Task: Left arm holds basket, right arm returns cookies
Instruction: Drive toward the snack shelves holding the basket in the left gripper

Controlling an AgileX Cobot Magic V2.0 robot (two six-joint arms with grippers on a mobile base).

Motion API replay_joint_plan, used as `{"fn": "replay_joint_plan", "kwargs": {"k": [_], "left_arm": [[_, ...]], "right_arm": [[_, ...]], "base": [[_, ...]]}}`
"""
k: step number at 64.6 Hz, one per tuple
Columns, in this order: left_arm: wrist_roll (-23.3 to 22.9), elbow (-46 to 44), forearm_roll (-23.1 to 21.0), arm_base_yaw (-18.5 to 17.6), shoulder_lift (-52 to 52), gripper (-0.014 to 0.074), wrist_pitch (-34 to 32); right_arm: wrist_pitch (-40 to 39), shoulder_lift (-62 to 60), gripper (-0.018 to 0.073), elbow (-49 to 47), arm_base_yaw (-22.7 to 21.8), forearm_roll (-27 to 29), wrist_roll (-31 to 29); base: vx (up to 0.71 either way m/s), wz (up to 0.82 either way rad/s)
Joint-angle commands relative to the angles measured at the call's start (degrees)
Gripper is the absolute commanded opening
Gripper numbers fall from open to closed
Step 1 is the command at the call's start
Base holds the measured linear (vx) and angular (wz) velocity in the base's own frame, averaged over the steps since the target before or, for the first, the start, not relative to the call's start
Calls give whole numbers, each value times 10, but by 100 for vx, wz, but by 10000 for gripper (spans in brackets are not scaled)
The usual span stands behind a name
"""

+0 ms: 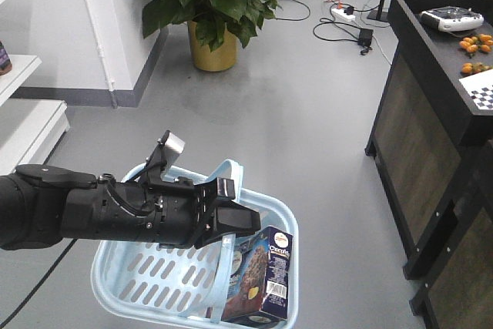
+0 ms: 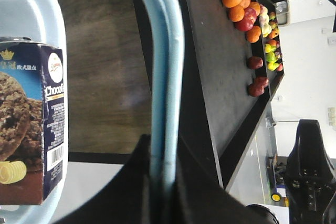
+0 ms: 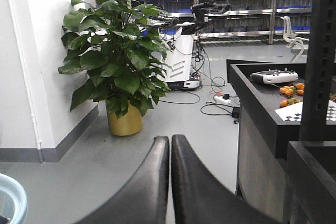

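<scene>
My left arm (image 1: 85, 209) reaches in from the left, and its gripper (image 1: 245, 221) is shut on the basket's light blue strap handles (image 1: 229, 179). The light blue basket (image 1: 146, 275) hangs below it over the grey floor. The cookies (image 1: 266, 276), a dark navy carton, stand upright in the basket's right end. In the left wrist view the handles (image 2: 169, 72) run between the shut left gripper (image 2: 164, 169), with the cookies (image 2: 32, 124) at the left. My right gripper (image 3: 170, 148) is shut on nothing, pointing over the floor, with the basket rim (image 3: 14, 199) at lower left.
A black counter (image 1: 431, 67) on the right carries oranges (image 1: 475, 42) and a white controller (image 1: 452, 19). A potted plant (image 1: 209, 5) stands at the back by the white wall. White shelves (image 1: 23, 117) are on the left. Cables and a power strip (image 1: 344, 15) lie on the floor.
</scene>
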Motion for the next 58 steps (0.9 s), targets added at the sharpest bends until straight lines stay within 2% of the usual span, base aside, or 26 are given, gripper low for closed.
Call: {"fn": "replay_joint_plan", "kwargs": {"k": [1, 58], "left_arm": [[7, -16, -39, -2, -29, -6, 34], [7, -16, -39, -2, -29, -6, 34]], "right_arm": [[-43, -6, -8, 2, -2, -4, -2], [-43, -6, -8, 2, -2, -4, -2]], "base": [[26, -1], [28, -1]]}}
